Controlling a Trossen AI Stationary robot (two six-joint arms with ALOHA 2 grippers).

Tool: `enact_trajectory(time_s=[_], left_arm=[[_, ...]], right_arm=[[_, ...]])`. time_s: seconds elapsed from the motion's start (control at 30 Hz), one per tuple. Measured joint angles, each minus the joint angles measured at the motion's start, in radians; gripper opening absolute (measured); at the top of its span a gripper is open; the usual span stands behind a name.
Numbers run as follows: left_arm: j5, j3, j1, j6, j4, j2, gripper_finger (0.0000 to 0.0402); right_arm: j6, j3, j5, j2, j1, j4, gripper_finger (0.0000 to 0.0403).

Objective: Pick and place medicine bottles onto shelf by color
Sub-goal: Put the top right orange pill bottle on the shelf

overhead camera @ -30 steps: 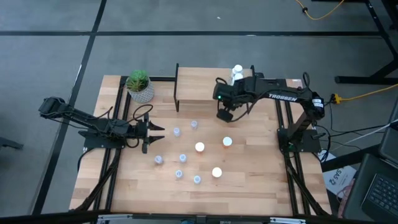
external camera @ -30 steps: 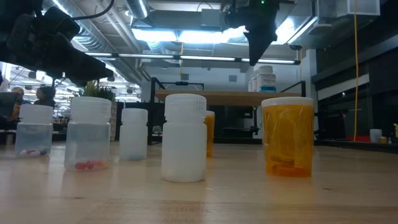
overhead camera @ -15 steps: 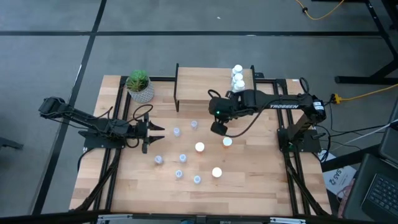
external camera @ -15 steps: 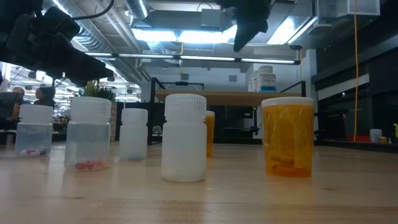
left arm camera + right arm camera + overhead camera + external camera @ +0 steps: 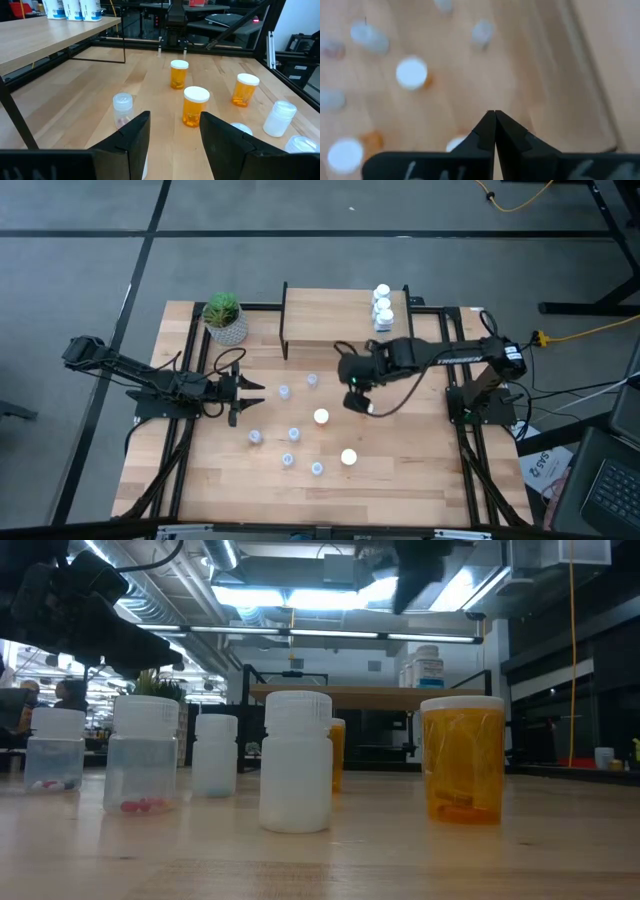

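Three white bottles [image 5: 382, 307] stand on the light-wood shelf [image 5: 330, 320] at the table's far side. Orange bottles with white caps [image 5: 321, 417] [image 5: 348, 457] and several small clear bottles [image 5: 293, 434] stand upright on the tabletop. My right gripper [image 5: 357, 400] is shut and empty, and the low view [image 5: 415, 575] shows it high above the table. It hangs over a third orange bottle [image 5: 457, 144], which it mostly hides. My left gripper [image 5: 240, 388] is open and empty at the table's left, pointing at the bottles [image 5: 195, 106].
A green plant in a white pot [image 5: 225, 318] stands at the far left beside the shelf. Black frame rails [image 5: 455, 430] run along the table's left and right sides. Bare wood lies along the near edge.
My right gripper has moved from the shelf's front edge toward the table's near edge. It now hangs over the rightmost orange bottle, its fingers still shut. The bottles have not moved.
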Motion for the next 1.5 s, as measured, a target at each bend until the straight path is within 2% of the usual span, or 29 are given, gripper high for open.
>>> enact_trajectory(time_s=[0.17, 0.33, 0.5, 0.67, 0.83, 1.37, 1.5], left_arm=[[0.0, 0.0, 0.0, 0.0, 0.0, 0.0, 0.0165], [0.0, 0.0, 0.0, 0.0, 0.0, 0.0, 0.0165], [0.0, 0.0, 0.0, 0.0, 0.0, 0.0, 0.0165], [0.0, 0.0, 0.0, 0.0, 0.0, 0.0, 0.0165], [0.0, 0.0, 0.0, 0.0, 0.0, 0.0, 0.0165], [0.011, 0.0, 0.0, 0.008, 0.0, 0.0, 0.0165], [0.011, 0.0, 0.0, 0.009, 0.001, 0.0, 0.0165]], right_arm=[[0.071, -0.053, 0.051, -0.002, 0.108, -0.114, 0.0012], [0.24, -0.147, 0.064, -0.001, 0.224, -0.113, 0.0012], [0.401, -0.26, 0.064, 0.0, 0.34, -0.033, 0.0012], [0.466, -0.34, 0.086, 0.0, 0.409, 0.127, 0.0012], [0.487, -0.365, 0.102, 0.0, 0.439, 0.221, 0.0012], [0.488, -0.365, 0.095, 0.0, 0.437, 0.333, 0.0012], [0.439, -0.365, 0.052, 0.0, 0.42, 0.336, 0.0034]])
